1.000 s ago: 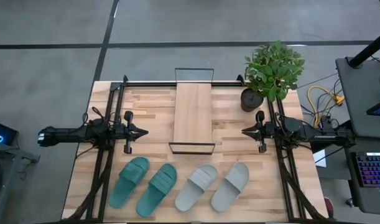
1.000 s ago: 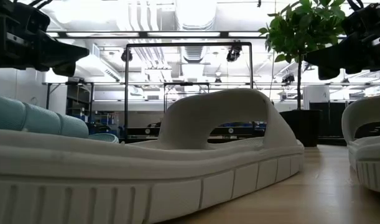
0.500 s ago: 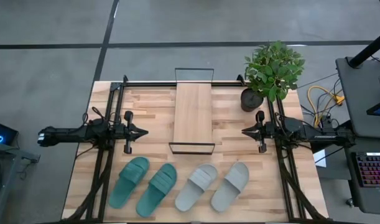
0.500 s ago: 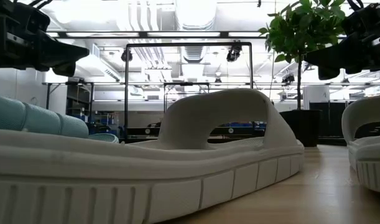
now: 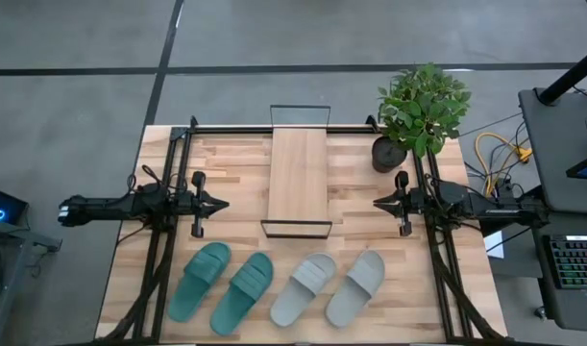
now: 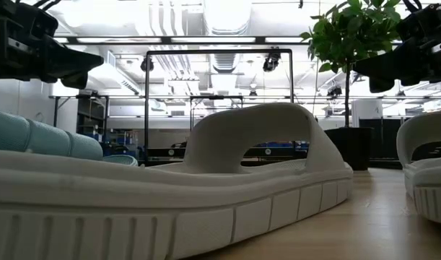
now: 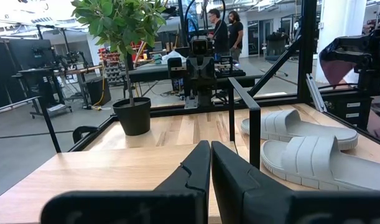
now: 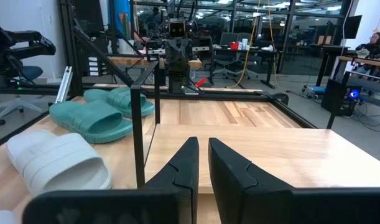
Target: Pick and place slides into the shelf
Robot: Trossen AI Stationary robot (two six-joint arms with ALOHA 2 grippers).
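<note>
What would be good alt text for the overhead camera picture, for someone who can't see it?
Four rubbery slides, a teal-green pair and a pale grey pair, lie in a row along the near edge of a butcher-block table. Behind them, mid-table, stands an empty low wooden-topped wire shelf. The left gripper and right gripper, both shut, flank it, holding nothing.

No readable text, labels or signs anywhere.
</note>
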